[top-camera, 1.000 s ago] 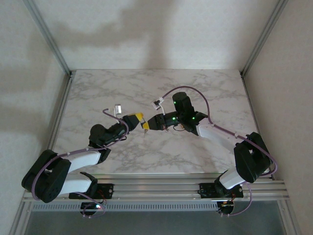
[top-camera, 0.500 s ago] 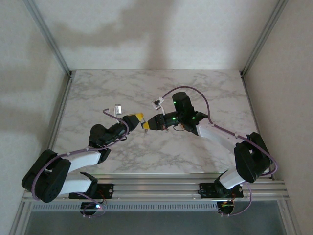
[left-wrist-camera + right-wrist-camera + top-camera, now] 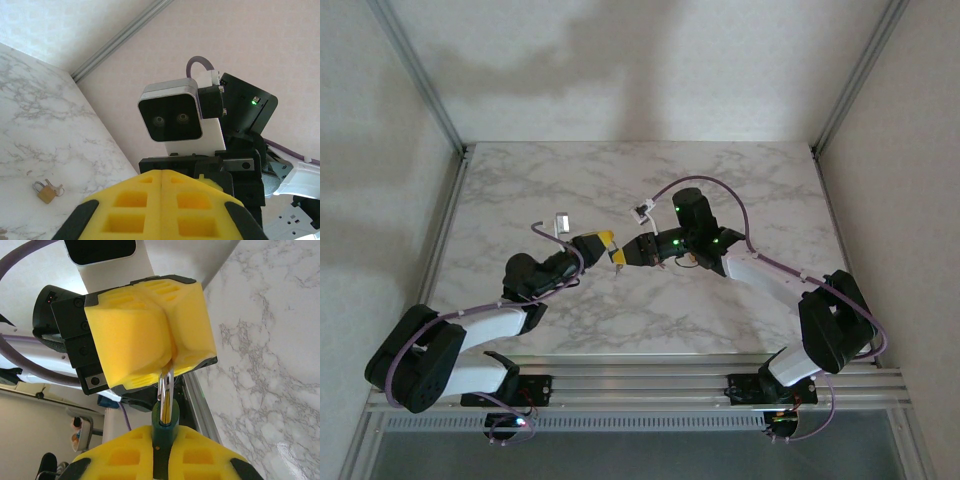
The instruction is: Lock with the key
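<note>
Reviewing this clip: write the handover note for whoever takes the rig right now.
Grips: left pincer shut on the metal loop; right pincer shut on the green piece that the loop enters, both held above the table.
A small brass padlock with keys beside it lies on the table, untouched.
Done: both grips taken.
To do: the locking itself; whether a key is seated cannot be told.

We're looking down from high behind the arm bases onto the table (image 3: 570,180). From the left wrist we peer over the left pincer (image 3: 161,200), very close, straight at the right wrist camera (image 3: 172,116). That one faces us past the right pincer (image 3: 161,452); both catch marble beyond.
</note>
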Tool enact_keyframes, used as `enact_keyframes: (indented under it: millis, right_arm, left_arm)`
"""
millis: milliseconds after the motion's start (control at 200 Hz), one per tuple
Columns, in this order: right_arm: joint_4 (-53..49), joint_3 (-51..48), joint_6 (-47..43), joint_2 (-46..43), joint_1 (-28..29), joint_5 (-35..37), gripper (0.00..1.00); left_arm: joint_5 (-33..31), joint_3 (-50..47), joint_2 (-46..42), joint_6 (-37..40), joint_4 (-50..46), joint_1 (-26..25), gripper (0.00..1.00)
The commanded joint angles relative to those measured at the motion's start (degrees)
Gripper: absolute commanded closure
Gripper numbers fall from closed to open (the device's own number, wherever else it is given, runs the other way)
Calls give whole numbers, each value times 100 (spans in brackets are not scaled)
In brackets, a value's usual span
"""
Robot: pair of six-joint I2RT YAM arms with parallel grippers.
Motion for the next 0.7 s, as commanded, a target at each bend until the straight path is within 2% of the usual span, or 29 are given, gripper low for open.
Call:
enact_keyframes:
  millis: [0,350,521,696]
  right_arm:
    - [471,291,-125,-181,-24,-119,100]
    - [269,561,-140,0,-24,132,100]
    - [663,634,137,155,-26,-12,100]
    - [305,807,-117,257,-27,116,100]
  left_arm:
    - [161,15,46,201,-420,-96,100]
    - [201,52,110,191,-407,-153,100]
    - [231,74,205,164,-333,-218,100]
    - [266,85,199,165,-324,-257,100]
